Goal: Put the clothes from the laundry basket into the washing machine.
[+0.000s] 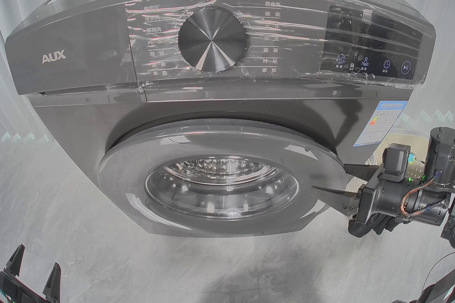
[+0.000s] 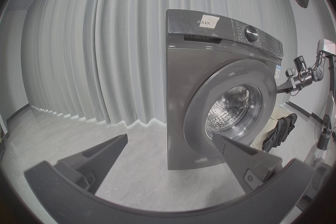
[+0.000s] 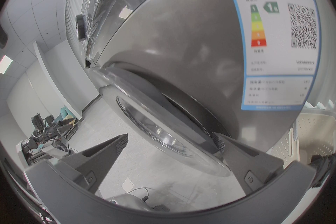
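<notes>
A: The right gripper (image 1: 332, 178), fingers spread, straddles the round glass door (image 1: 222, 181) of the grey washing machine (image 1: 237, 107) at its three o'clock rim.

B: It could slip off that smooth rim. The dark clothes (image 2: 280, 132) hang on the cream plastic basket (image 3: 311, 133) beyond; the left gripper (image 1: 35, 263) gapes, empty.

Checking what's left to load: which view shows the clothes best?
The left wrist view: the dark clothes hang unobstructed over the rim of the laundry basket. The right wrist view catches a dark corner; the head view shows the basket's pale wall.
</notes>
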You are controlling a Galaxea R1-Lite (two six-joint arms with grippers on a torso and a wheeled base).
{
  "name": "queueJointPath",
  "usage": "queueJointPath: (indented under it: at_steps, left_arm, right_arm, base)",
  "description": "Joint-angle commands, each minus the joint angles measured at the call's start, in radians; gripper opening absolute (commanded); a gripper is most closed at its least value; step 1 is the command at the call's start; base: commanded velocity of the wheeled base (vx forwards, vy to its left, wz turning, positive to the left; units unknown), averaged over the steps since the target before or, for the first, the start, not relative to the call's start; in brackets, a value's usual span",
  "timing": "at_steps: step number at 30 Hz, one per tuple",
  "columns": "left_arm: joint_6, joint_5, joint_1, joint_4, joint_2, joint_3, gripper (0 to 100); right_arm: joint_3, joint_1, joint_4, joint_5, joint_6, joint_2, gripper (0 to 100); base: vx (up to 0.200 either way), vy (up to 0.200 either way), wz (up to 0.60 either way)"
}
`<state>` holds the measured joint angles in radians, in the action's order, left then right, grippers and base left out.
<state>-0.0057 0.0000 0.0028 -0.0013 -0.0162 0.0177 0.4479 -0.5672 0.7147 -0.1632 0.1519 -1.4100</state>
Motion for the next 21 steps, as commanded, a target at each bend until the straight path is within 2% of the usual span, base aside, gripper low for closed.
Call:
queueJointPath:
  at_steps: [1, 5, 10, 19, 21]
  left_arm:
    - [0.000, 0.000, 0.000, 0.000, 0.016, -0.016, 100]
    - [0.000, 0.000, 0.000, 0.000, 0.016, -0.016, 100]
    - [-0.002, 0.000, 0.000, 0.000, 0.016, -0.016, 100]
    - [-0.007, -0.002, 0.000, 0.000, 0.016, -0.016, 100]
    - [-0.007, 0.000, 0.000, 0.000, 0.016, -0.016, 100]
  right_arm:
    - [-0.054, -0.006, -0.004, -0.009, -0.002, 0.062, 100]
    - [-0.090, -0.006, -0.004, -0.027, 0.000, 0.105, 100]
    - [-0.075, 0.003, 0.000, -0.027, 0.000, 0.102, 100]
    - [0.002, 0.009, 0.002, -0.022, -0.002, 0.013, 100]
    - [0.000, 0.007, 0.002, -0.022, -0.002, 0.000, 100]
  base:
    - [0.000, 0.000, 0.00]
    - [0.000, 0.000, 0.00]
    - [0.000, 0.000, 0.00]
    - [-0.200, 0.000, 0.00]
    - [0.000, 0.000, 0.00]
